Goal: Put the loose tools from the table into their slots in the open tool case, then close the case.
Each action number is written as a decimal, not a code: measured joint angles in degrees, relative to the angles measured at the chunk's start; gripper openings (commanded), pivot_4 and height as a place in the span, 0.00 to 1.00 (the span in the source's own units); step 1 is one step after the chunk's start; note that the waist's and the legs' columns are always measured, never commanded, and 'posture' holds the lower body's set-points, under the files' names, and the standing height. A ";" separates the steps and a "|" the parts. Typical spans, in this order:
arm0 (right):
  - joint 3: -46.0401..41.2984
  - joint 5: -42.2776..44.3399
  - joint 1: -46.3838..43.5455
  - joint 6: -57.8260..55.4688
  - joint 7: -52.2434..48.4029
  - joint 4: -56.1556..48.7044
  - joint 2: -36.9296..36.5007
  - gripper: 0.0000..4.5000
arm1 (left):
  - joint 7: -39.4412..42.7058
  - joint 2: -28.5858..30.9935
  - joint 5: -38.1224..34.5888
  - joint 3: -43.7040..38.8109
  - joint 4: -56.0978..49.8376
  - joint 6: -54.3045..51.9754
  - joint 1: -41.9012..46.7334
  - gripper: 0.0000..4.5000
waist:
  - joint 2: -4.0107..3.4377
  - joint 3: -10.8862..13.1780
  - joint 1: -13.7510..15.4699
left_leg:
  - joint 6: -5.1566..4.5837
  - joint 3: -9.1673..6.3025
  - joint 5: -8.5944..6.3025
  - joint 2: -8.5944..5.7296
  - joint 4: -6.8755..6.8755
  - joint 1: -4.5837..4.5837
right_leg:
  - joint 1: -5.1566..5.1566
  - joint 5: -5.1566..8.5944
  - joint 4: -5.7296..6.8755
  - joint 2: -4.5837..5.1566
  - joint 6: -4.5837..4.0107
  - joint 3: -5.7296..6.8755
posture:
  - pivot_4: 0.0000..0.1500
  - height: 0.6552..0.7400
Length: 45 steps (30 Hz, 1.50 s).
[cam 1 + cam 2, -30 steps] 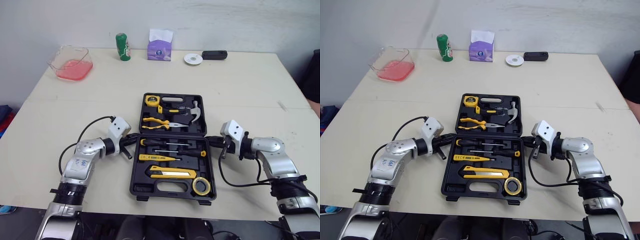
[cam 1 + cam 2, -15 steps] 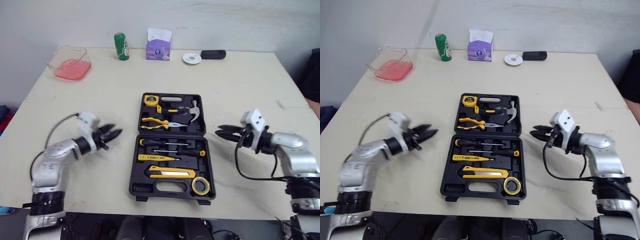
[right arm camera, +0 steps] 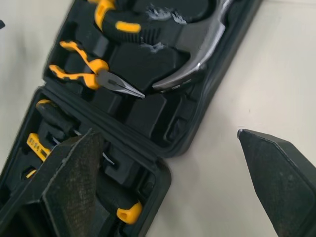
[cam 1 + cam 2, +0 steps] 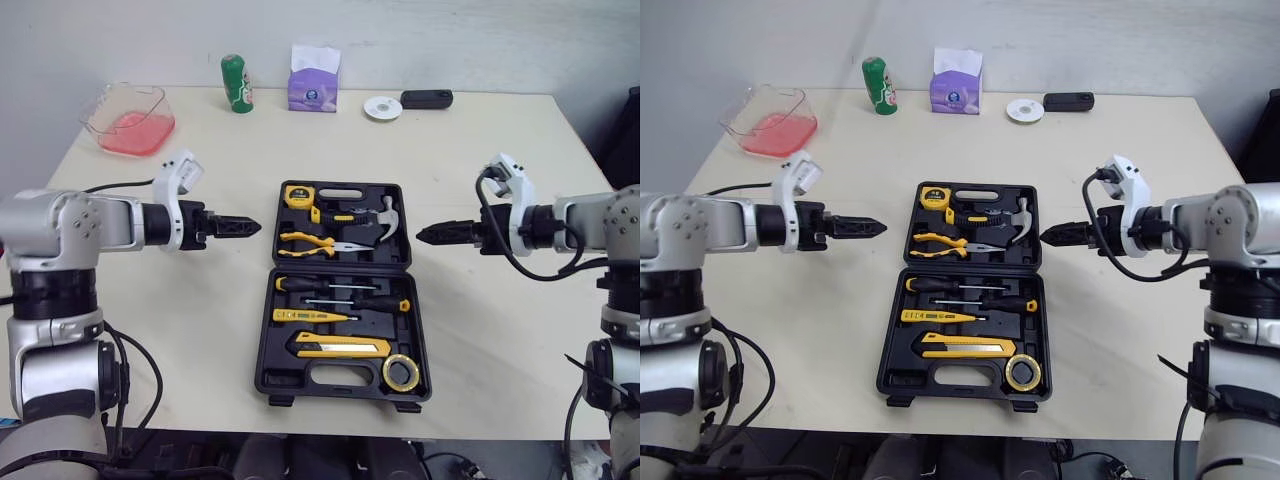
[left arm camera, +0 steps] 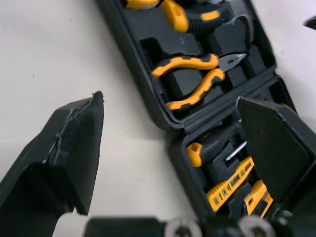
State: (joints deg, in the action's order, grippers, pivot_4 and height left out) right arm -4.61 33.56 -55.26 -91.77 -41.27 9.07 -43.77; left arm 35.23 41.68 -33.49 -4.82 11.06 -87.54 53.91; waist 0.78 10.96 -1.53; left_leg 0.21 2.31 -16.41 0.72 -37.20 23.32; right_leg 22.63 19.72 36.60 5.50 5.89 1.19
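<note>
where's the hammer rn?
Head views: the hammer sits in the open tool case's far half, right end, beside the pliers, near the right gripper.

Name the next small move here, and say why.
Probably ease the left gripper and right gripper, both open, inward to the far half of the black plastic tool case: its slots look filled and it lies open, flanked by both.
</note>
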 measured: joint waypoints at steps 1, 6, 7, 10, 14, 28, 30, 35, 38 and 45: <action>1.13 -0.31 -1.10 -0.07 1.14 1.65 0.53 0.99 | 0.41 -0.11 0.42 2.15 2.48 0.02 1.20 1.00 | 0.01 0.01 0.03 | -0.06 0.12 0.05 -0.05 0.03 0.07 | 0.12 -0.04 -0.01 0.01 0.07 0.04 | 1.00 1.00; 5.71 -2.23 -2.94 -0.45 5.76 6.90 1.57 0.99 | 1.29 -2.15 3.36 7.92 10.85 1.77 5.80 1.00 | 0.07 0.04 0.06 | -0.09 0.35 0.07 -0.07 0.04 0.09 | 0.19 -0.07 -0.01 0.00 0.13 0.11 | 1.00 1.00; 6.26 -2.42 -2.94 -0.46 6.22 7.09 1.69 0.99 | 1.70 -2.48 3.77 8.90 11.79 2.20 6.18 1.00 | 0.07 0.04 0.06 | -0.09 0.36 0.07 -0.07 0.04 0.09 | 0.20 -0.07 0.00 0.00 0.13 0.10 | 1.00 1.00; 6.57 -2.78 -2.87 -0.48 7.13 7.01 2.42 0.99 | 1.89 -4.43 4.95 10.54 14.56 3.25 7.05 1.00 | 0.07 0.04 0.08 | -0.10 0.39 0.07 -0.05 -0.01 0.08 | 0.21 -0.07 0.08 -0.03 0.14 0.10 | 1.00 1.00; 6.46 -2.68 -2.04 -0.49 8.07 6.85 3.78 0.99 | 1.19 -6.12 7.20 10.40 18.32 6.48 9.08 1.00 | 0.12 0.07 -0.10 | -0.10 0.50 0.10 -0.03 -0.10 0.06 | 0.29 -0.07 0.29 -0.04 0.14 0.00 | 1.00 1.00; 4.01 -1.93 0.83 -0.49 11.41 3.05 6.28 0.99 | 1.81 -10.53 13.85 14.85 23.41 13.21 11.57 1.00 | 0.13 0.08 0.10 | -0.12 0.71 0.21 -0.08 -0.18 0.08 | 0.58 -0.08 0.71 -0.04 0.15 -0.15 | 1.00 1.00; 4.01 -1.88 1.08 -0.49 11.65 2.38 6.45 0.99 | 1.74 -11.03 15.05 15.16 23.87 14.24 11.93 1.00 | 0.13 0.08 0.10 | -0.13 0.74 0.23 -0.09 -0.20 0.09 | 0.63 -0.08 0.79 -0.04 0.14 -0.17 | 1.00 1.00; 3.96 -1.86 1.51 -0.49 12.01 1.30 6.79 0.99 | 1.46 -11.84 17.59 15.43 25.82 16.03 12.96 1.00 | 0.13 0.08 0.07 | -0.13 0.80 0.26 -0.09 -0.22 0.09 | 0.71 -0.08 0.88 -0.03 0.14 -0.26 | 1.00 1.00; 3.96 -2.02 1.61 -0.43 12.10 0.96 7.06 0.99 | 1.04 -12.67 19.14 16.03 26.68 17.19 13.55 1.00 | 0.14 0.07 0.07 | -0.12 0.86 0.28 -0.09 -0.22 0.08 | 0.76 -0.08 0.95 -0.04 0.14 -0.29 | 1.00 1.00; 4.02 -2.23 1.66 0.11 12.28 0.68 8.39 0.99 | 2.97 -12.83 21.29 18.34 27.68 17.66 14.42 1.00 | 0.14 0.07 0.04 | -0.13 0.95 0.32 -0.10 -0.24 0.04 | 0.82 -0.08 1.08 -0.06 0.14 -0.41 | 1.00 1.00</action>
State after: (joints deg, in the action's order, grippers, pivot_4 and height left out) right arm -0.60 31.34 -53.59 -91.66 -28.98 9.75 -35.38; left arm 38.21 28.85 -12.19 13.52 38.75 -69.89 68.34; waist 0.92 11.03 -1.50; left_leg 0.08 3.26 -16.10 0.62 -37.44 23.36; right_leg 23.45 19.64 37.68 5.44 6.03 0.78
